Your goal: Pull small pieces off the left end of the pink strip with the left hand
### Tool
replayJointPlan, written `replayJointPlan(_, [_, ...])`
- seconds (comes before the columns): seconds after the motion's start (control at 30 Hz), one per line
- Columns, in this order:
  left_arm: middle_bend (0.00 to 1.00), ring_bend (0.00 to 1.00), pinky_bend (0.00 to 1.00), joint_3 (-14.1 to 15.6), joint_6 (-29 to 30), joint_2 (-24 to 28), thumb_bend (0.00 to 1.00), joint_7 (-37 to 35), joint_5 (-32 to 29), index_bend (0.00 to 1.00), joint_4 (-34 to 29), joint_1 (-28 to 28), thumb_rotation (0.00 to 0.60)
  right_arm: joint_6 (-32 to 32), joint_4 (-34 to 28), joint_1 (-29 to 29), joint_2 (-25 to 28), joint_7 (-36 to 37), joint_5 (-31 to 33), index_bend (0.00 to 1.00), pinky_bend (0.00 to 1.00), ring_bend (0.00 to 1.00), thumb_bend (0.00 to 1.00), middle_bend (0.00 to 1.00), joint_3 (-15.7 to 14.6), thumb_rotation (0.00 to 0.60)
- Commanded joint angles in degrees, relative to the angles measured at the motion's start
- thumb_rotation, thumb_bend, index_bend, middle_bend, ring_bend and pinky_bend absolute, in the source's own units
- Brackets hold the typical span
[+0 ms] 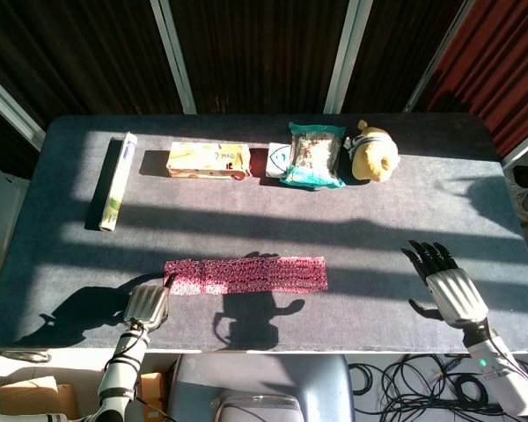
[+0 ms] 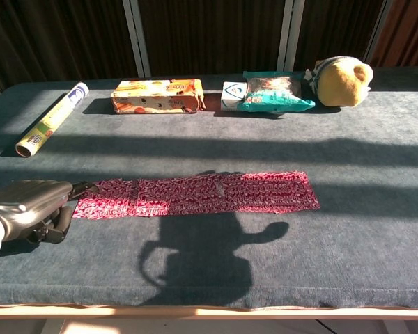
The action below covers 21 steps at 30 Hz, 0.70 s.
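Chest view, lower left: left hand (image 2: pixel 29 205) with fingertips at the pink strip (image 2: pixel 195 195) end (pinch unclear, I cannot tell) should nip only its corner.

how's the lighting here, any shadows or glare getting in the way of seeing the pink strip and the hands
Head view: hard sunlight falls in bands across the dark grey table, and a dark shadow sits just below the patterned pink strip, which stays readable; the left hand is brightly lit. Chest view: a big shadow spreads in front of the strip, and the left hand is mostly dark but clear at the frame edge; the right hand appears only in head view.
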Motion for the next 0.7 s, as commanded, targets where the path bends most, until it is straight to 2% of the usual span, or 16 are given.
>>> replayJointPlan(0.03, [1.00,1.00,1.00,-0.05,-0.20,-0.13,1.00,0.59,-1.38,0.14,0.61,-0.42,0.600,-0.02,0.14,-0.13,0.08,0.32,-0.09,0.00,0.01,0.00,0.18,0.00,-0.05,0.600])
replayJointPlan(0.47, [1.00,1.00,1.00,1.06,0.21,0.24,1.00,1.68,-3.31,0.16,0.35,-1.27,0.600,-1.15,0.15,-0.08,-0.32,0.30,0.31,0.00,0.01,0.00,0.18,0.00,0.32,0.600])
replayJointPlan(0.7, [1.00,1.00,1.00,2.06,1.66,1.58,1.00,2.91,-4.26,0.22,0.06,-1.11,0.600,-1.76,0.25,-0.10,-0.63,-0.07,0.50,0.00,0.01,0.00,0.18,0.00,0.30,0.600])
